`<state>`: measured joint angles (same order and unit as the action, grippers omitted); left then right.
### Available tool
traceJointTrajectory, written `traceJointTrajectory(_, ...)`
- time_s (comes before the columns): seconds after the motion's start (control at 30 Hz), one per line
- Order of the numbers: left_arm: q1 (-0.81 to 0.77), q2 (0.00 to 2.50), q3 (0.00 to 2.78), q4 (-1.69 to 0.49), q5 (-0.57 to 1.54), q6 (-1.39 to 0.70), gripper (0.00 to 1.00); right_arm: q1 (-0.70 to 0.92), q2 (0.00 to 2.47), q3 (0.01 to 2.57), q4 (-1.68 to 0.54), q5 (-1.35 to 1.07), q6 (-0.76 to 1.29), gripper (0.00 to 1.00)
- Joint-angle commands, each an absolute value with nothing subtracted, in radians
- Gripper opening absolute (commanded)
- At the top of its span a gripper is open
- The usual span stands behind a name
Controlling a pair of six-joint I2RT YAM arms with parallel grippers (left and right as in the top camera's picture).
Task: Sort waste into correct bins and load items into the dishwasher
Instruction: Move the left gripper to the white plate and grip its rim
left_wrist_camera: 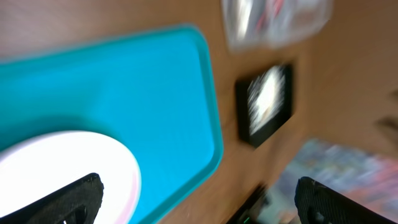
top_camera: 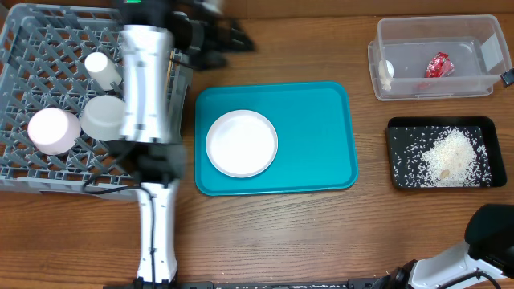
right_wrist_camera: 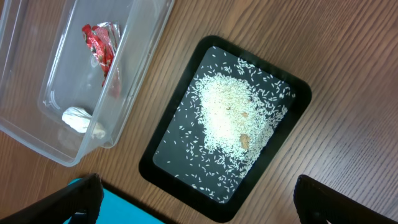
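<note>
The left gripper [left_wrist_camera: 199, 190], wide open and empty, swings high at the far side of the teal tray [top_camera: 313, 128]. The right gripper [right_wrist_camera: 199, 202], open and empty too, is over the rice [right_wrist_camera: 227, 115] in the black tray [right_wrist_camera: 163, 152]. Wrapper [right_wrist_camera: 99, 43] and tissue [right_wrist_camera: 78, 118] lie in the tub [right_wrist_camera: 56, 68].

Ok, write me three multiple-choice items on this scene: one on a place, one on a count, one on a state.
1. Where is the wrapper?
A. on the teal tray
B. in the tub
C. in the black tray

2. How many bowls show in the rack?
A. none
B. two
C. four

3. The plate is:
A. empty
B. heaped with rice
C. broken in two

Key:
1 B, the red wrapper lies inside the clear walls.
2 B, a pink one and a grey-blue one show.
3 A, its face is whole and plain white.
</note>
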<state>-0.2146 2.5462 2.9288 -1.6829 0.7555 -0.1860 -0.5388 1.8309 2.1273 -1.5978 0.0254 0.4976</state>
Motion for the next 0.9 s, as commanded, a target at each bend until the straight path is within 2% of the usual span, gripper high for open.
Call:
traceJointTrajectory(0.0, -0.375, 2.511, 2.86, -1.69, 0.467, -0.263, 1.0, -0.54, 1.825, 2.133, -1.595, 0.022, 0.502, 1.0)
traceJointTrajectory(0.2, -0.609, 2.511, 2.741, -1.688, -0.02, -0.323, 1.0, -0.54, 1.825, 2.133, -1.595, 0.022, 0.502, 1.0)
traceJointTrajectory(0.37, -0.707, 2.511, 2.709, -1.69, -0.033, -0.255, 1.0, -0.54, 1.825, 2.133, -1.595, 0.022, 0.502, 1.0)
traceJointTrajectory(0.57, -0.72, 2.513, 2.608, -1.69, -0.12, -0.616, 1.0, -0.54, 1.825, 2.133, -1.595, 0.022, 0.502, 1.0)
traceJointTrajectory(0.63, -0.705, 2.513, 2.549, -1.69, -0.141, -0.662, 1.0, -0.54, 1.825, 2.133, -1.595, 0.022, 0.502, 1.0)
traceJointTrajectory(0.87, -0.661, 2.513, 2.365, -1.659, -0.07, -0.582, 1.0, -0.54, 1.825, 2.133, -1.595, 0.022, 0.502, 1.0)
